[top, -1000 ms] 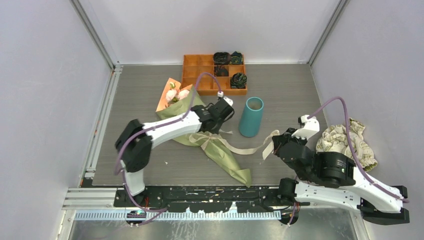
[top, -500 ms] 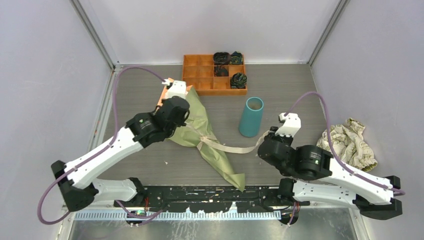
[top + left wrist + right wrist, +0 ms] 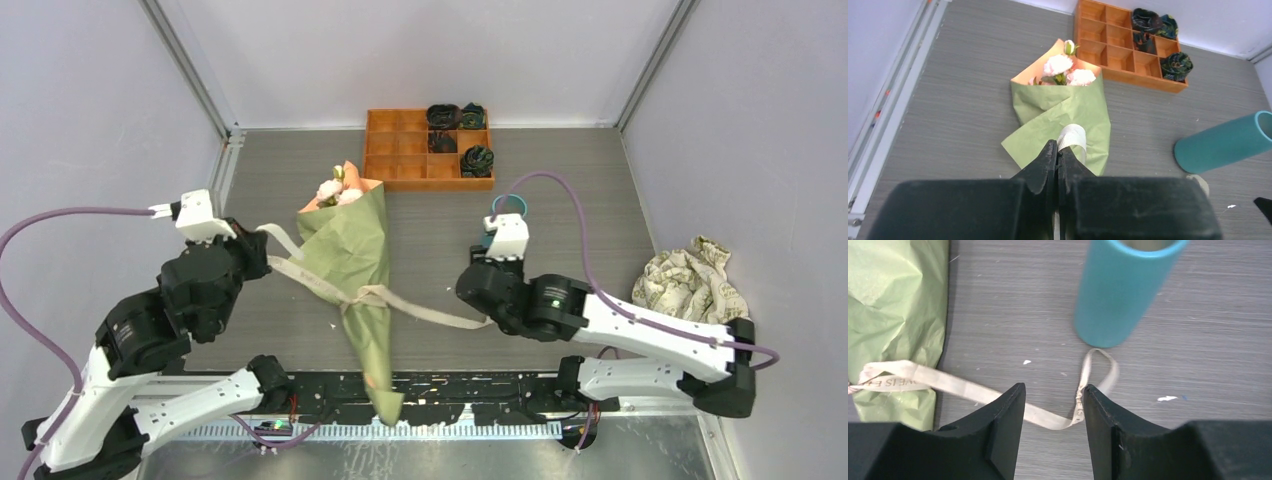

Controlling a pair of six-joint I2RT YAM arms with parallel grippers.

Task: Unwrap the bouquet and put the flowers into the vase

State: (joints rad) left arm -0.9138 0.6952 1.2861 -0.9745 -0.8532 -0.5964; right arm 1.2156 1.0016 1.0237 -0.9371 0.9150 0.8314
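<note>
The bouquet (image 3: 355,260), an olive-green paper cone, lies with its tip over the near edge and its wide end far. The flowers (image 3: 1064,69), pink blooms, show at that wide end against peach lining. A cream ribbon (image 3: 430,312) is still knotted round the cone's middle. My left gripper (image 3: 1058,148) is shut on one ribbon end, left of the bouquet. My right gripper (image 3: 1054,388) stands open just in front of the teal vase (image 3: 1120,290). The other ribbon end (image 3: 1083,390) lies loose below its fingers, touching neither. In the top view the right wrist hides most of the vase (image 3: 512,203).
An orange compartmented tray (image 3: 400,160) with dark rolled bundles stands at the back. A crumpled floral cream cloth (image 3: 695,280) lies at the right. Both arms stretch over the near half of the table, left and right of the bouquet.
My left gripper pulled its ribbon end far to the left, and the bouquet swung round to point at the near edge. My right gripper opened, released the ribbon and moved toward the vase.
</note>
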